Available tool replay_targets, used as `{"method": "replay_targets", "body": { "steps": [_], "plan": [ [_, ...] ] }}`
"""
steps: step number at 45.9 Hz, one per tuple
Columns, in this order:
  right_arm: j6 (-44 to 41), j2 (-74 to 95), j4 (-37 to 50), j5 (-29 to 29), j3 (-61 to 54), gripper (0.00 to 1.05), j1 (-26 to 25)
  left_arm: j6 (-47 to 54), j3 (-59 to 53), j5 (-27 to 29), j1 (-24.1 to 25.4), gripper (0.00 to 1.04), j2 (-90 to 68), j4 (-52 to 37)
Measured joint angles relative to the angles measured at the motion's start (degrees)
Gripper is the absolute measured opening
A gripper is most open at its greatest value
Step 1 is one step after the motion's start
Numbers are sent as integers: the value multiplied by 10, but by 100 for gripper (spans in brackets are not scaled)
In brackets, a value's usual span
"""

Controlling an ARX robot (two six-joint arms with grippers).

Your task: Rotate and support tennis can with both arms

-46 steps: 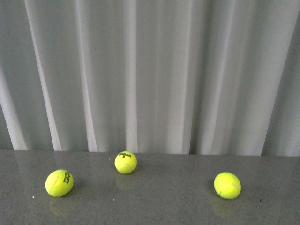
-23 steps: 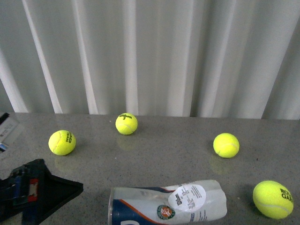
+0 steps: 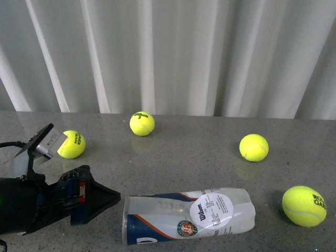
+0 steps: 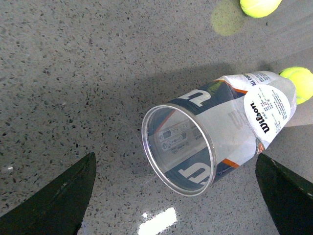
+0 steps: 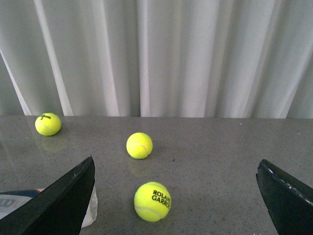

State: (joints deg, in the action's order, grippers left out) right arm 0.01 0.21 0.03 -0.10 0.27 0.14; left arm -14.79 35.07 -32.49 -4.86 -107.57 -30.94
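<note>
The tennis can point(image 3: 189, 215) lies on its side on the grey table, label up, with its open mouth toward my left arm. My left gripper point(image 3: 102, 198) is open, low at the front left, its tip just short of that mouth. In the left wrist view the empty can point(image 4: 220, 132) lies ahead of the open left gripper point(image 4: 175, 159), between the lines of its two fingers and touching neither. My right gripper point(image 5: 176, 160) is open with nothing in it; a corner of the can point(image 5: 91, 209) shows beside one finger. The right arm is out of the front view.
Several yellow-green tennis balls lie loose on the table: one behind my left arm point(image 3: 71, 144), one at the back point(image 3: 142, 123), one at mid right point(image 3: 254, 147), and one right of the can point(image 3: 304, 206). A white curtain point(image 3: 184, 52) hangs behind the grey table point(image 3: 189, 157).
The front view has dropped lower, bringing the can and a fourth ball into sight. My left arm has come in from the left and moved right toward the can's open end.
</note>
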Motion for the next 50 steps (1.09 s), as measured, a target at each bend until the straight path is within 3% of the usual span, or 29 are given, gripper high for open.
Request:
{"method": "replay_targets", "body": {
  "steps": [24, 36, 50],
  "plan": [
    [0, 0, 0, 0, 0, 98, 0, -125, 28, -65, -58, 98, -100, -97],
    [0, 0, 0, 0, 0, 98, 0, -216, 46, -56, -70, 97, -165, -163],
    [0, 0, 0, 0, 0, 98, 0, -231, 52, -60, -71, 54, -172, -156]
  ]
}}
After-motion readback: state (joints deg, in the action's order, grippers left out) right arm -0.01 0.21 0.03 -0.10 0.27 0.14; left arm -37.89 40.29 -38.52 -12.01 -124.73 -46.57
